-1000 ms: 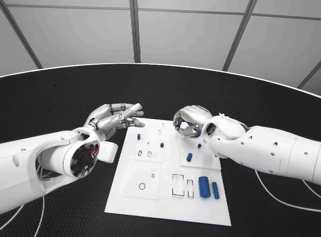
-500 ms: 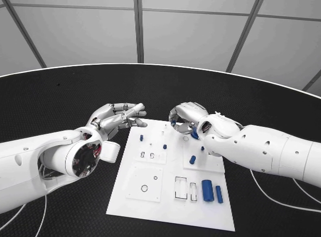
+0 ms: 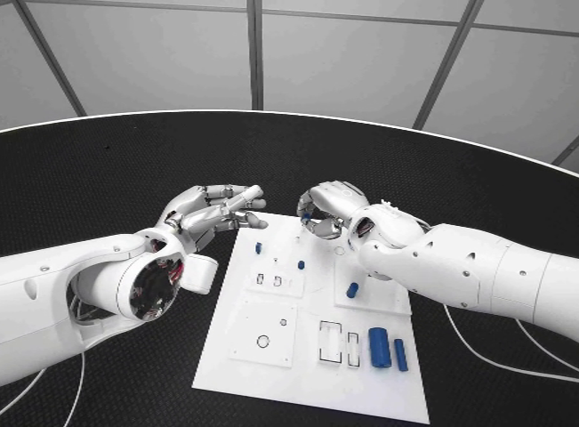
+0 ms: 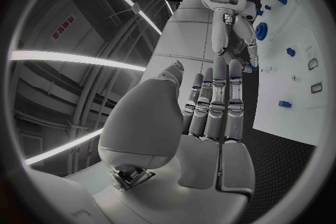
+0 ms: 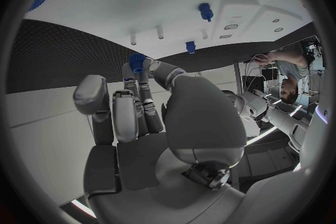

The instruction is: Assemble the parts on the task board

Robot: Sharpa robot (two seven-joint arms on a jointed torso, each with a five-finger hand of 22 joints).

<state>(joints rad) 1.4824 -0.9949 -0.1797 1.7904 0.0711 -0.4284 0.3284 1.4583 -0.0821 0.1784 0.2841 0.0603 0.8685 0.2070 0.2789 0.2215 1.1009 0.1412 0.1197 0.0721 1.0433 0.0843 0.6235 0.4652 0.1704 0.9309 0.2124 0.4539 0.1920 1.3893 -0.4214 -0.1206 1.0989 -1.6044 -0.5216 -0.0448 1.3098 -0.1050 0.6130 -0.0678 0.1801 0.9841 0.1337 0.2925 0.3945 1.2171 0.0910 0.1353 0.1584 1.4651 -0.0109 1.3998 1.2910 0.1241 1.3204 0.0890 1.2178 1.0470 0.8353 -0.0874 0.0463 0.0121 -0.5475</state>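
Now the right hand [image 3: 327,212], upper centre of frame, pinches a small blue part [image 5: 136,61] at its fingers' tips, hovering above the task board [image 3: 315,374]'s far edge. Left hand [image 3: 216,212] alongside, fingers extended together, holding nothing. Best approach: lower slowly, keep part upright, line up w/ socket before pressing.

black round table [image 3: 135,151], grey panelled wall [image 3: 341,62]
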